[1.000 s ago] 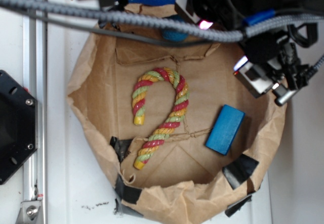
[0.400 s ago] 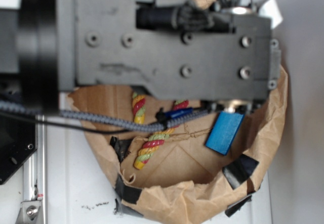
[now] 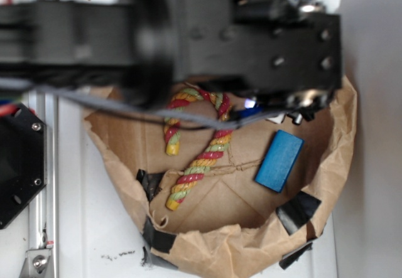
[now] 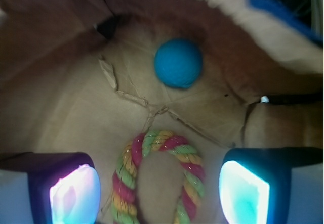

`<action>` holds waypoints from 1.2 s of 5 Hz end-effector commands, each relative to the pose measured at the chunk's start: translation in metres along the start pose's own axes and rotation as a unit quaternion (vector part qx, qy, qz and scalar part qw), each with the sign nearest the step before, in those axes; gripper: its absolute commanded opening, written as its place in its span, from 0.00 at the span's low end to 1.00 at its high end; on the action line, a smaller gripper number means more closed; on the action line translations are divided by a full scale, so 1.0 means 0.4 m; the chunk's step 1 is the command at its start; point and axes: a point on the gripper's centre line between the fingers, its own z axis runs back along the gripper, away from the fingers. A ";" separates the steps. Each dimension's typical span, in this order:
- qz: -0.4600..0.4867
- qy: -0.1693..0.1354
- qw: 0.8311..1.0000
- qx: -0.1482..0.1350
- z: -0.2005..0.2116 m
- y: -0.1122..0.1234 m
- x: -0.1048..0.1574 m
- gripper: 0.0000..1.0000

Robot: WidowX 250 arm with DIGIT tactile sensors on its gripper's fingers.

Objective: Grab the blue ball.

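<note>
exterior: arm blocks the far part of the paper bag, blue ball hidden; rope cane left of blue block | wrist: gripper spread wide, empty, over rope cane; blue ball beyond cane's hook | step: approach; next: advance past cane, centre on ball, descend.

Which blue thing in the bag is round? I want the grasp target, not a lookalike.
The blue ball, lying on the paper beyond the rope toy's curve. The blue block is a flat rectangle.
</note>
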 end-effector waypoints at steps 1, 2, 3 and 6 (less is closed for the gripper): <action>0.008 -0.013 1.000 -0.024 0.040 0.022 0.022 1.00; 0.008 -0.013 1.000 -0.024 0.040 0.022 0.022 1.00; 0.008 -0.013 1.000 -0.024 0.040 0.022 0.022 1.00; 0.098 -0.065 0.991 -0.066 -0.035 -0.022 0.021 1.00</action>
